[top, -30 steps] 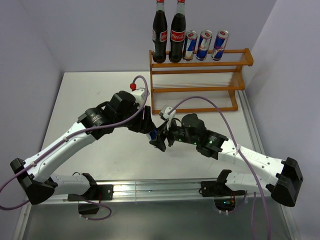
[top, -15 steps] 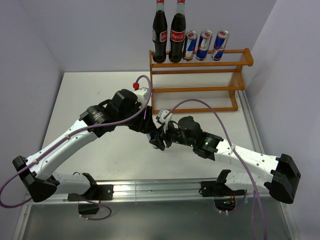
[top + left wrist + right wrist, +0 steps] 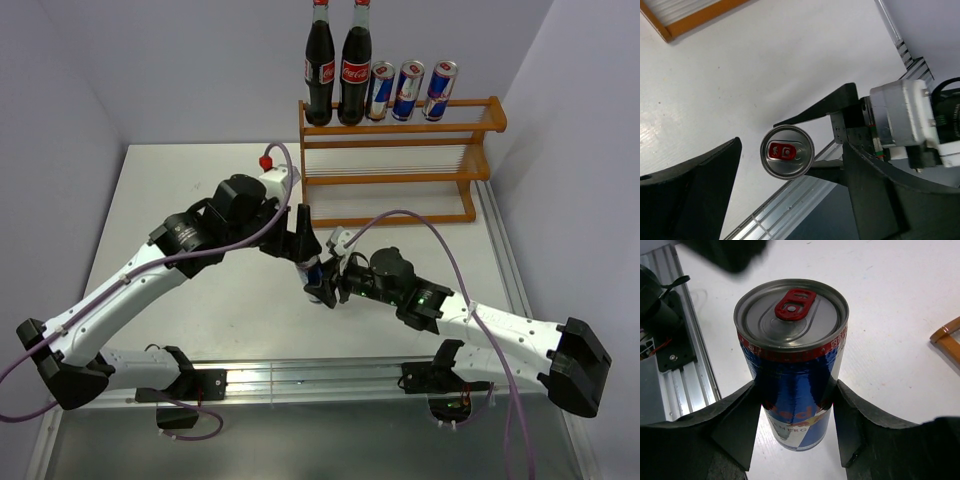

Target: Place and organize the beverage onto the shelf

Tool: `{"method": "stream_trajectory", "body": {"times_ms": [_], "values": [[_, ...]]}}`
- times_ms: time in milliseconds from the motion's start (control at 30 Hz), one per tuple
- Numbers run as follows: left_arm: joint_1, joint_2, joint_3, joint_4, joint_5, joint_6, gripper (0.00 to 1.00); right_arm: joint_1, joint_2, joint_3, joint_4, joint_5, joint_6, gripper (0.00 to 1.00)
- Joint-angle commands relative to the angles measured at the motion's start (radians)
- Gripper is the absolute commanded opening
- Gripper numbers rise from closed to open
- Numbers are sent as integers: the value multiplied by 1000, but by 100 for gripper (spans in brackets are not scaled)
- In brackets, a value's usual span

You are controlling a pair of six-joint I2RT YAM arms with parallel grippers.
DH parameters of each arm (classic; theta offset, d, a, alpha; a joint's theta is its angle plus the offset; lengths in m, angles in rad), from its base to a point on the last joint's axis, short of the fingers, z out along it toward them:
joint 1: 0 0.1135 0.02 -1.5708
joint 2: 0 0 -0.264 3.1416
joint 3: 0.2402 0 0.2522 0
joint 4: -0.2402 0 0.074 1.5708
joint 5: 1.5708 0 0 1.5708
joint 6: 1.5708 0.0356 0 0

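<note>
My right arm (image 3: 490,325) is reaching low toward centre, jaws clamping tight; my left arm (image 3: 120,290) is holding its jaws wide apart just above

Right cola bottle (image 3: 354,72) label reads Coca-Cola; blue can (image 3: 792,385) shows letters "ERG".
</note>
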Motion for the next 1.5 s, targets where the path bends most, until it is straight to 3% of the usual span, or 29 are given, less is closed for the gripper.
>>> {"method": "stream_trajectory", "body": {"times_ms": [0, 67, 100, 267, 400, 567, 667, 900, 1133, 1467], "values": [[2, -30, 42, 81, -37, -29, 88, 5, -44, 1, 178, 48, 21, 0], [2, -42, 45, 79, -100, -51, 99, 5, -46, -14, 192, 83, 36, 0], [1, -45, 56, 73, -203, -74, 100, 3, -55, -23, 206, 103, 47, 0], [28, -48, 84, -11, -434, -109, 100, -32, -90, -92, 279, 362, 116, 0], [142, -66, 10, -28, -422, -108, 100, -95, -127, -105, 282, 451, 128, 0], [318, -100, -120, -14, -283, -50, 100, -328, -155, -53, 235, 410, 136, 0], [410, -128, -201, 15, -304, -22, 99, -453, -149, 1, 232, 408, 103, 0], [424, -148, -377, 123, -341, 35, 100, -680, -52, 171, 259, 396, 47, 0], [430, -165, -424, 134, -382, 46, 100, -823, 80, 383, 235, 336, -16, 0], [430, -212, -441, 151, -318, 59, 99, -997, 239, 618, 180, 204, -72, 0]]}}
